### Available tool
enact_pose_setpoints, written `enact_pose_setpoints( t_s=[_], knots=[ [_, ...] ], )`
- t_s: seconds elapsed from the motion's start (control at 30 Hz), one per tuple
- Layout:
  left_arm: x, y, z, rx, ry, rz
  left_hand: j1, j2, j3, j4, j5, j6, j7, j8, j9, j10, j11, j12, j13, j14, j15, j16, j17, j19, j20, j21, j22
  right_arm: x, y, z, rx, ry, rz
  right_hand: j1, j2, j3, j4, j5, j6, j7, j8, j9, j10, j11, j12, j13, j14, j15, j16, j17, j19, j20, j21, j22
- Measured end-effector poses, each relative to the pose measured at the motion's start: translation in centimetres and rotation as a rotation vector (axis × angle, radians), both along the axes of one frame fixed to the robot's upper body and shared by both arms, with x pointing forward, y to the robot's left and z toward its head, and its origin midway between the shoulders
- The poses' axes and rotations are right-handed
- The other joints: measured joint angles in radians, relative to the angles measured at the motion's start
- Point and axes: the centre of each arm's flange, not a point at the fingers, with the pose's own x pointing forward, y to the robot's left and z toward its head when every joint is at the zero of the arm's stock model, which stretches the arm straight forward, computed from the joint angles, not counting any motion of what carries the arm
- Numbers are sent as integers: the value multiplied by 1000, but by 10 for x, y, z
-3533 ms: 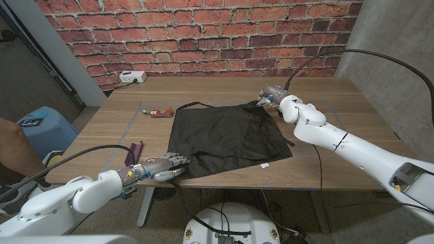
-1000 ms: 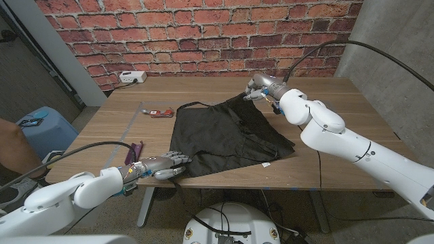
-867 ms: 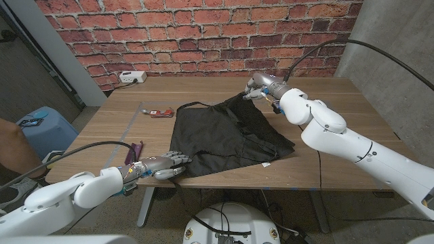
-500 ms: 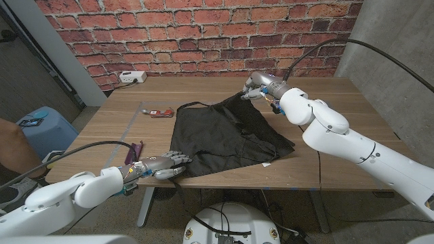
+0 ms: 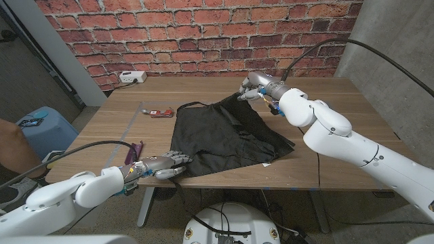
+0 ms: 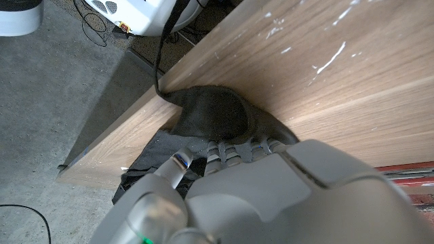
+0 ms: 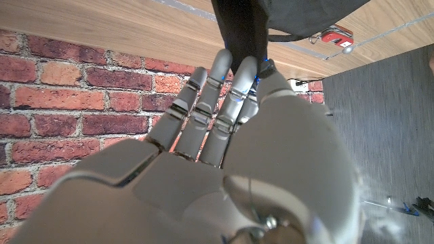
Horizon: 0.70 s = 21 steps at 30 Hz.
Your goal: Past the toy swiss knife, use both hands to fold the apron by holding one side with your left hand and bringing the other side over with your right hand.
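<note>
Right hand (image 5: 252, 89) pinches the black apron's (image 5: 224, 139) two-o'clock corner up off the counter (image 5: 319, 108) while left hand (image 5: 161, 165) presses its seven-o'clock corner down, and that thin pinch looks liable to slip mid-fold, dropping the cloth.

One black apron (image 5: 227, 135), one red toy swiss knife (image 5: 161, 112), one purple item (image 5: 138, 147) (too small to identify), one white power strip (image 5: 133, 77), one bench (image 5: 325, 129), two robot hands: left hand (image 5: 161, 166), right hand (image 5: 253, 86).
</note>
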Motion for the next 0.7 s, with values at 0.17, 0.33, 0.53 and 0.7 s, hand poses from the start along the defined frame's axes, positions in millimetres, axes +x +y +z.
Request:
enact_pose_setpoints(
  t_s=[0.17, 0.33, 0.53, 0.7],
  knots=[
    [-1, 0, 0, 1, 0, 0, 0, 0, 4, -4, 0, 0, 0, 0, 0, 0, 0, -2, 0, 0, 0, 0, 0, 0, 0, 0, 0, -4, 4, -2, -5, 3, 13, 0, 0, -3, 3, 0, 4, 4, -1, 0, 2, 2, 0, 0, 0, 0, 0, 4, 0, 0, 0, 0],
    [-2, -1, 0, 0, -1, -2, 0, 0, 4, -4, 0, 0, 0, 0, 1, 0, 0, -2, 0, 0, 0, 0, 0, 0, 0, 0, 0, -8, 7, -2, -6, 3, 24, 4, 4, -4, 4, 0, 4, 7, -2, 0, 5, 5, 0, 0, 6, -2, -6, 5, 0, 0, 0, 0],
    [-2, -1, 0, -2, -4, -2, 0, 0, 4, -4, 0, 0, 0, 0, 1, 0, 0, -2, 0, 0, 0, 0, 0, 0, 0, 0, 0, -11, 12, -2, -10, 11, 42, 7, 7, -10, -2, -3, 2, 8, -4, -1, 5, 5, 0, 3, 6, -2, -10, 9, 0, 0, 0, 0],
    [-2, -2, 0, -3, -7, -3, 0, 0, 4, -4, 0, 0, 0, 0, 1, 0, 0, -2, 0, 0, 0, 0, 0, 0, 0, 0, 0, -13, 16, 0, -12, 12, 61, 12, 4, -13, 2, -3, 2, 9, -4, 0, 5, 5, 0, 3, 9, -1, -9, 9, 0, 0, 0, 0]
  ],
)
